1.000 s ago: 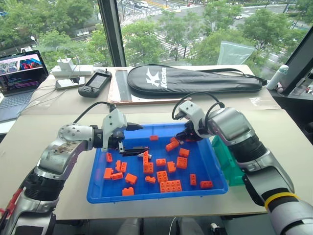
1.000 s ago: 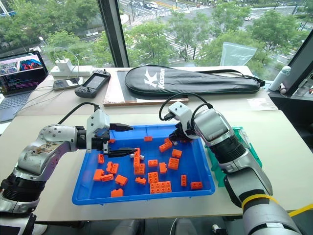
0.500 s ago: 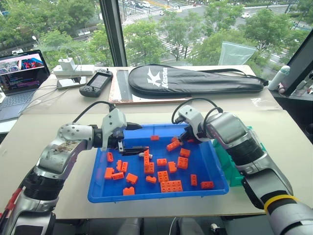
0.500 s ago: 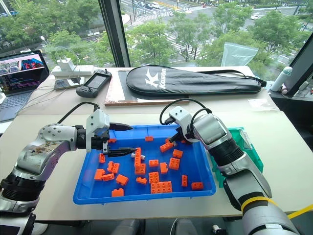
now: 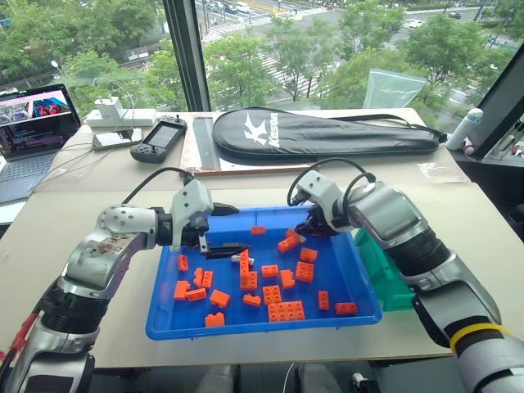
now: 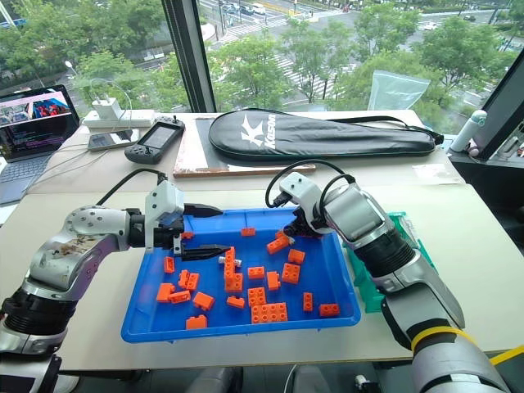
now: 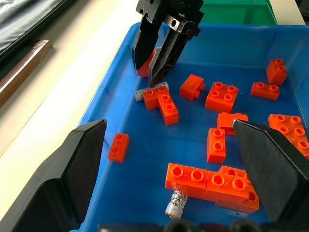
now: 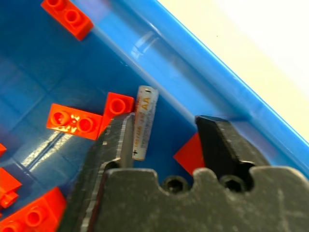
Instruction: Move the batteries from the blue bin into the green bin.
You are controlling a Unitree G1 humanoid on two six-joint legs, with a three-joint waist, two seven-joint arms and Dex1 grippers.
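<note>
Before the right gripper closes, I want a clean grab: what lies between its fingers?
In the right wrist view, an AA battery lies against one finger; beyond it, blue bin floor and the corner of an orange brick by the other finger.

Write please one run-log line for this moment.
right end effector: open over battery | left end effector: open, hovering | blue bin: bricks remain

Silver-grey arms w/ black cables, black fingers point(image 7: 159, 53), yellow band on right forearm.
</note>
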